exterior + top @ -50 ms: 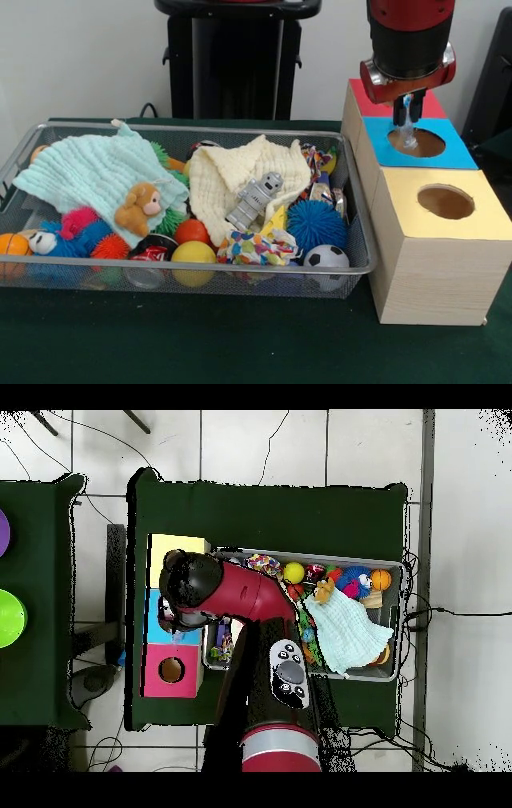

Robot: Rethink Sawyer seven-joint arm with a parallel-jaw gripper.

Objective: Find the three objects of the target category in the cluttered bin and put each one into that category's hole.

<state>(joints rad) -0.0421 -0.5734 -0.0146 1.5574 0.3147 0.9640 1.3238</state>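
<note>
- we see the end effector (408, 108) hanging right over the blue hole (417, 142), with a small clear, pale thing (408, 128) between its tips; we cannot tell what that thing is, and its lower end reaches the rim of the hole.
- the tips sit close together, pinching that clear thing.
- the blue hole is the middle one of a wooden box (436, 268) with three coloured tops: a pink-red section (360, 100) behind it and a yellow section (460, 216) with its own round hole (446, 202) in front.
- from overhead, the red arm (235, 589) covers the blue section, while the pink hole (171, 670) and the yellow top (178, 545) show on either side of it.
- just beside the box stands the wire mesh bin (24, 152), full of clutter.
- in the bin we see a grey toy robot (254, 200) lying on a cream cloth (220, 180), a blue spiky ball (316, 224), and a small soccer ball (326, 258) near the front corner.
- a mint green cloth (88, 172) is spread over the other end, with a brown plush animal (140, 208) on its edge.
- along the front wall lie a yellow ball (193, 256), an orange ball (192, 231), a crumpled patterned wrapper (256, 246) and a pink spiky ball (78, 218).
- bin and box both rest on the dark green worktop (200, 344).
</note>
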